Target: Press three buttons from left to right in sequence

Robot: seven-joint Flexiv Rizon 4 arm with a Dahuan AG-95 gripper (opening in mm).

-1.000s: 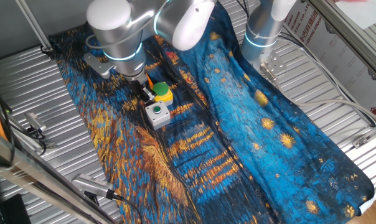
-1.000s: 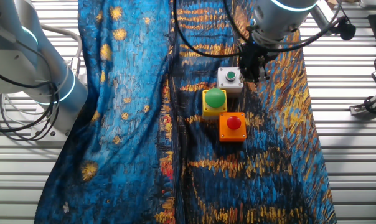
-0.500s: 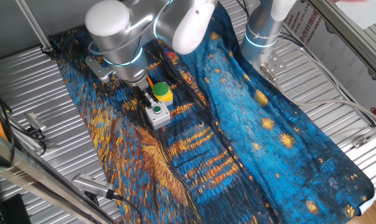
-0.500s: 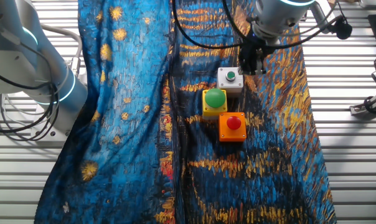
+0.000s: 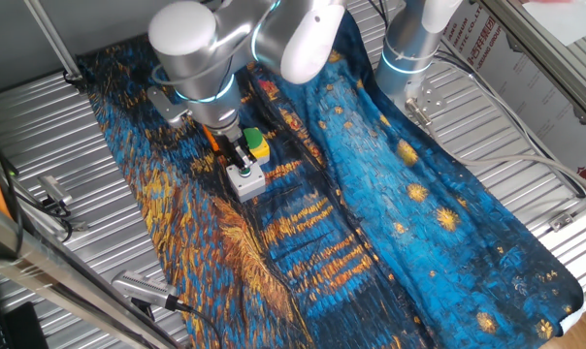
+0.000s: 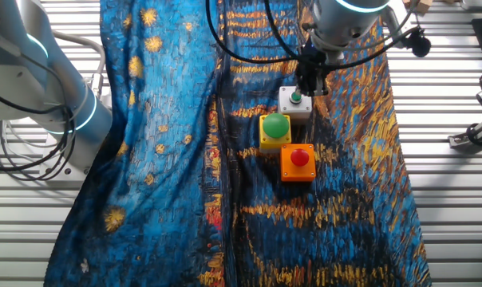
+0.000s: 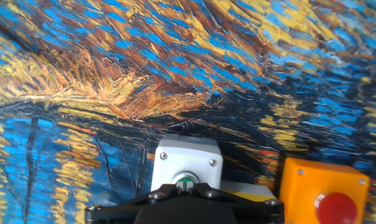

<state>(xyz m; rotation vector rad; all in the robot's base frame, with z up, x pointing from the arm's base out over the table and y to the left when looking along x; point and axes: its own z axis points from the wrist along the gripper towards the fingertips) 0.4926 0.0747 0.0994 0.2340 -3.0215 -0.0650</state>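
Three button boxes stand in a row on the painted cloth. The grey-white box (image 6: 294,104) with a small green cap (image 7: 185,183) is at one end. The yellow box with a large green cap (image 6: 274,127) is in the middle. The orange box with a red cap (image 6: 298,162) is at the other end. My gripper (image 6: 308,86) hangs over the grey-white box (image 5: 244,178), fingers shut together. In the hand view the gripper (image 7: 185,190) has its tips right at the small green cap; I cannot tell if they touch it. The orange box (image 7: 322,183) shows to the right.
The blue and orange painted cloth (image 5: 390,194) covers the ribbed metal table (image 5: 41,136). A second arm's base (image 5: 409,48) stands at the back; it also shows in the other fixed view (image 6: 41,88). Metal clamps and cables (image 5: 55,204) lie at the left edge.
My gripper has moved sideways from beside the grey-white box to above its small green cap. The boxes have not moved.
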